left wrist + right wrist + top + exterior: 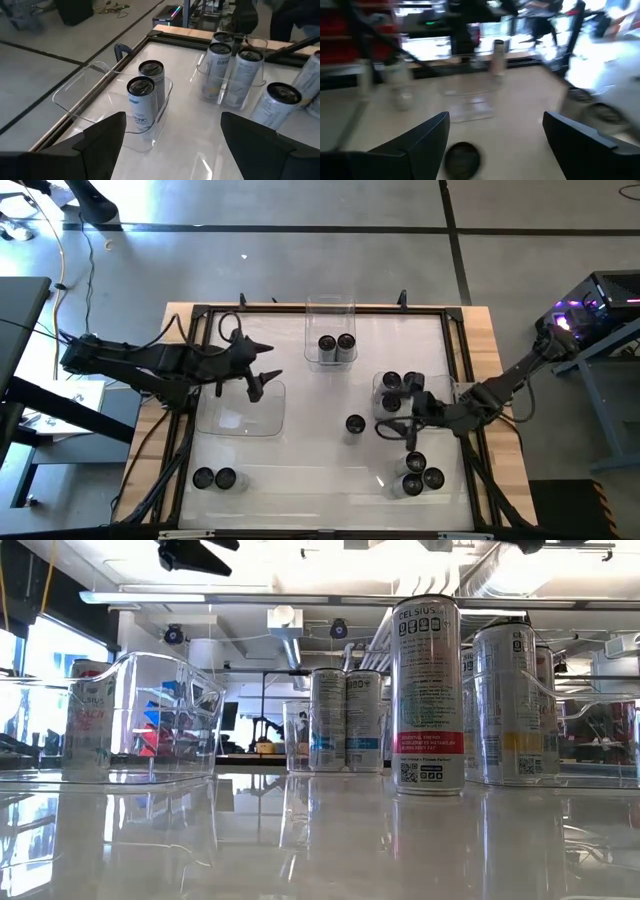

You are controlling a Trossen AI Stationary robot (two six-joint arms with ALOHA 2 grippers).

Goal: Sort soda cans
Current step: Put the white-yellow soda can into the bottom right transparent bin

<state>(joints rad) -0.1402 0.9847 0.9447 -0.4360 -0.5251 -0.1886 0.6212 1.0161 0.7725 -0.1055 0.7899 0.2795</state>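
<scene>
Where overhead hides labels, cans [428, 695] read Celsius.

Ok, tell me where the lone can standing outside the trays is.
In the high view the lone can stands on the bare table right of centre, just left of the open right end effector, below the tray holding two cans.

White table [300, 465] with a dark frame and wooden edge. Directly on it stood three clear trays: one at the far middle [330, 320], one at the left [240, 408] and one at the right. A single can [355, 423] stood near the centre; two cans [214, 478] stood together at the near left.
</scene>
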